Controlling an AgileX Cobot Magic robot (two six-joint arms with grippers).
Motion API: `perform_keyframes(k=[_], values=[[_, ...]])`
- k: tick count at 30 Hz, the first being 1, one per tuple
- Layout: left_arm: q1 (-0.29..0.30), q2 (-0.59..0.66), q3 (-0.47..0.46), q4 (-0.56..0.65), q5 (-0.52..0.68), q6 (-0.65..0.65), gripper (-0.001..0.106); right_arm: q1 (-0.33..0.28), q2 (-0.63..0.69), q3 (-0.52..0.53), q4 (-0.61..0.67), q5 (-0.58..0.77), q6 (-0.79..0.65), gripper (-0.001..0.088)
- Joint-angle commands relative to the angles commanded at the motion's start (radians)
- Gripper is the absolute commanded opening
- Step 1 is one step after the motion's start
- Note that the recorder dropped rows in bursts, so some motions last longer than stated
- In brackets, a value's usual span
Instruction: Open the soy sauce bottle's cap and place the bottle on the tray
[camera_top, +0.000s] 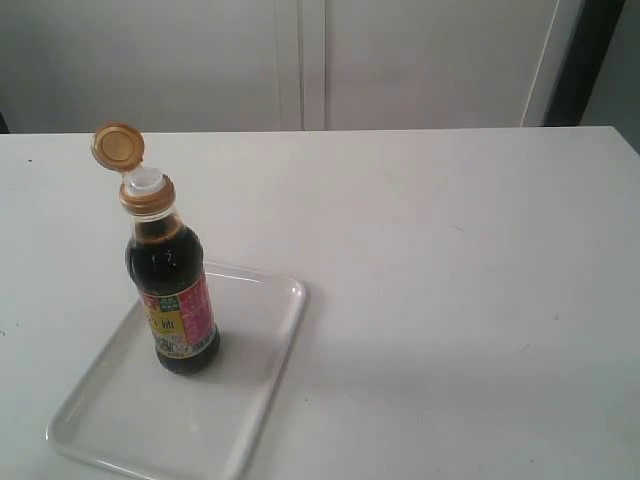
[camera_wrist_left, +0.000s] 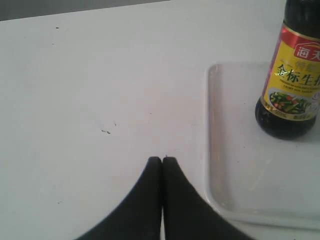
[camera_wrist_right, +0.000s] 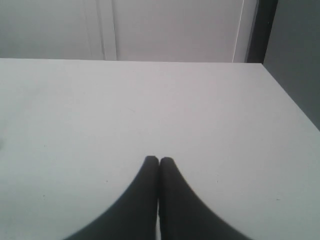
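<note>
The soy sauce bottle (camera_top: 175, 300) stands upright on the white tray (camera_top: 255, 400) at the front left of the table. Its orange-gold cap (camera_top: 118, 146) is flipped open and leans back on its hinge, baring the white spout (camera_top: 143, 181). The left wrist view shows the bottle's (camera_wrist_left: 290, 85) lower half and label on the tray (camera_wrist_left: 235, 180). My left gripper (camera_wrist_left: 162, 159) is shut with nothing in it, over the bare table beside the tray's rim. My right gripper (camera_wrist_right: 159, 159) is also shut and holds nothing, over bare table away from the bottle. Neither gripper appears in the exterior view.
The white table (camera_top: 450, 260) runs back to a pale wall with vertical panel seams (camera_top: 312, 60). A dark upright strip (camera_top: 580, 60) stands at the back right. The table's right edge (camera_wrist_right: 290, 105) shows in the right wrist view.
</note>
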Motion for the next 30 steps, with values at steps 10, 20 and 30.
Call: perform_keyframes(k=[10, 20, 30], values=[[0.000, 0.000, 0.000, 0.000, 0.000, 0.000, 0.000, 0.000, 0.000, 0.000, 0.000, 0.011, 0.000, 0.0000], [0.000, 0.000, 0.000, 0.000, 0.000, 0.000, 0.000, 0.000, 0.000, 0.000, 0.000, 0.020, 0.000, 0.0000], [0.000, 0.000, 0.000, 0.000, 0.000, 0.000, 0.000, 0.000, 0.000, 0.000, 0.000, 0.020, 0.000, 0.0000]])
